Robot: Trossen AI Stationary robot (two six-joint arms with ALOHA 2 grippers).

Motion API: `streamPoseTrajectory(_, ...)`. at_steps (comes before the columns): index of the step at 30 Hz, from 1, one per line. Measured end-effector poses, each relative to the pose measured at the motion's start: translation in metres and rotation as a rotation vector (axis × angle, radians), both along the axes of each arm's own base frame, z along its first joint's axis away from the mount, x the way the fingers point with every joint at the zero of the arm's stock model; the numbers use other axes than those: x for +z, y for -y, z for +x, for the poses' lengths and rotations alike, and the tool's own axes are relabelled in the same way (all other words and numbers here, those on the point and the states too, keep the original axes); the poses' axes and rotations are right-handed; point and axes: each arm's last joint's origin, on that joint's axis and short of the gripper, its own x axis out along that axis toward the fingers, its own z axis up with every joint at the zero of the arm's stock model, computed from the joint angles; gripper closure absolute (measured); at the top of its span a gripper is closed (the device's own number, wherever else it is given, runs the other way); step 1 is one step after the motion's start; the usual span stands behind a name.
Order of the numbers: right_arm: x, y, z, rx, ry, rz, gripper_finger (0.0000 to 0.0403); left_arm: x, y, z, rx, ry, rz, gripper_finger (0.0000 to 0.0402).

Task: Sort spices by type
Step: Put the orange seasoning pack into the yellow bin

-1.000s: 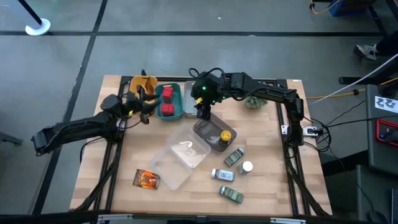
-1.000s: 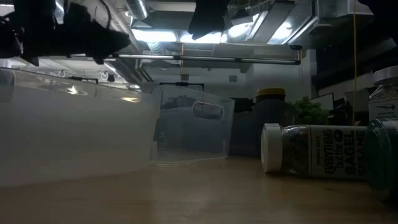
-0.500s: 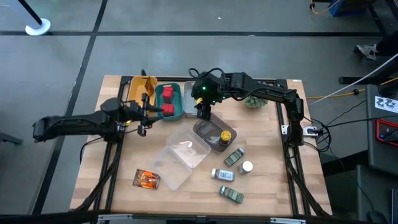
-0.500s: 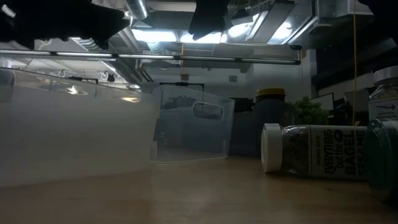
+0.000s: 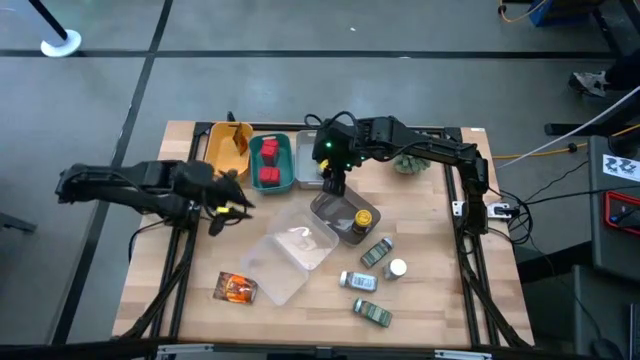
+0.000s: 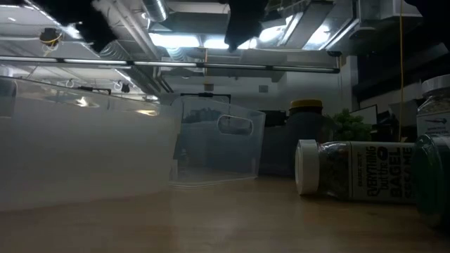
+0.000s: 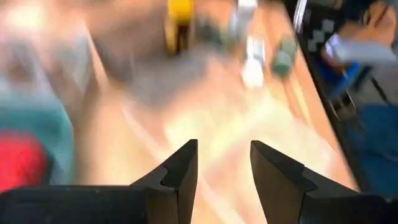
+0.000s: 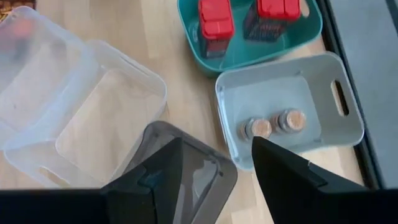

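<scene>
The orange foil packet point(image 5: 237, 288) lay alone near the bench's point(image 5: 450, 290) front-left corner — the left claw point(image 5: 222, 205), part-open and empty, should descend squarely over it, while the right claw point(image 5: 334, 186) — also part-open, empty — hovered near the grey bin point(image 8: 289, 118).

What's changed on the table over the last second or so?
The left gripper pulled back from the orange bin toward the table's left front, empty. The right gripper shifted slightly toward the grey bin, also empty. The red cubes, orange packet, jars and clear trays stayed put.
</scene>
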Motion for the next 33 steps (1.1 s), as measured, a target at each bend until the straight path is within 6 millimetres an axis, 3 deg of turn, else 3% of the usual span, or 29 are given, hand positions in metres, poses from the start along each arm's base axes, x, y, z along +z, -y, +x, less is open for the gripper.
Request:
streamPoseTrajectory(9, -0.001, 0.0, -0.001, -0.009, -0.015, 0.008, 0.021, -0.026, 0.036, -0.005, 0.205, -0.621, -0.515, 0.027)
streamPoseTrajectory(16, -0.001, 0.0, -0.001, -0.009, -0.014, 0.008, 0.021, -0.055, 0.06, 0.001, 0.469, -0.881, -0.642, 0.027)
streamPoseTrajectory(21, -0.001, 0.0, -0.001, -0.009, -0.015, 0.008, 0.021, -0.072, 0.077, 0.004, 0.548, -1.0, -0.656, 0.027)
streamPoseTrajectory(33, -0.001, 0.0, -0.001, 0.0, -0.016, 0.003, 0.021, -0.114, 0.109, 0.012, 0.56, -1.042, -0.673, 0.027)
